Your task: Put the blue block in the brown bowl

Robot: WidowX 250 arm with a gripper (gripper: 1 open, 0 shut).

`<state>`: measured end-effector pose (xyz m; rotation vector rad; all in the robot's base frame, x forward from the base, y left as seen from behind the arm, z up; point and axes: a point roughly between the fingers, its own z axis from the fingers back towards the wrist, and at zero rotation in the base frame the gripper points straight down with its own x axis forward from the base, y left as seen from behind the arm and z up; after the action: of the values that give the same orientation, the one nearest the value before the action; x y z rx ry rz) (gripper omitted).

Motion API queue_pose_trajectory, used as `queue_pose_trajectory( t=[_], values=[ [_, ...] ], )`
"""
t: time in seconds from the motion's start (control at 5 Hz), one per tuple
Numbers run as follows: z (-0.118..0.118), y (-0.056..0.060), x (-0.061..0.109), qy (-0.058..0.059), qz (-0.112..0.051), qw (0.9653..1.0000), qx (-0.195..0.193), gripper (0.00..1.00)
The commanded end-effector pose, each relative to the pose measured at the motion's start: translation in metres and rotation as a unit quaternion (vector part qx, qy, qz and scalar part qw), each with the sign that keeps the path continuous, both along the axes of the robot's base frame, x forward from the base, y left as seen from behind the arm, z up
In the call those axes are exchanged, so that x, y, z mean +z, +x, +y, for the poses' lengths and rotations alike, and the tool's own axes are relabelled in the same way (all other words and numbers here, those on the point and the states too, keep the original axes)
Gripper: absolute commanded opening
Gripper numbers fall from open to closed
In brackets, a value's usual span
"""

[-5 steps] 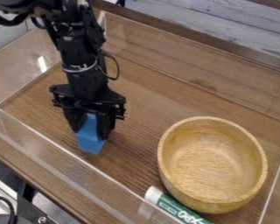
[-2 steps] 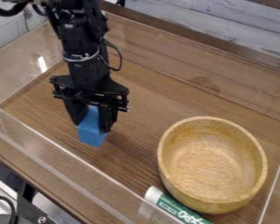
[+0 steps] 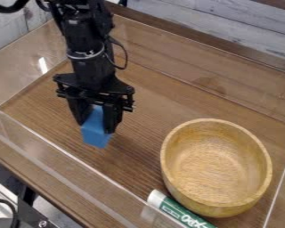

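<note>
Blue block clamped in closed gripper, open tabletop between it and brown bowl.

A robotics lab or test bench is suggested rather than a home. A dark wood-grain table is enclosed by low clear plastic walls, as is done for a fenced work cell. A black robot arm with loose cabling is mounted at the far left. Only a few test props are laid out: a brown bowl at the right and a green-and-white tube at the near edge.
</note>
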<state>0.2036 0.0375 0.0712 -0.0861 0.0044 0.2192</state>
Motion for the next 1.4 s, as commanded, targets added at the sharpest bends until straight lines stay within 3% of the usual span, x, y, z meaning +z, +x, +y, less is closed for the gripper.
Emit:
queue_pose_trajectory(
  t=[0.0, 1.2],
  values=[
    [0.0, 0.01, 0.015, 0.009, -0.029, 0.9995, -0.007, 0.0],
    [-0.026, 0.009, 0.03, 0.004, -0.03, 0.9991, -0.03, 0.0]
  ],
)
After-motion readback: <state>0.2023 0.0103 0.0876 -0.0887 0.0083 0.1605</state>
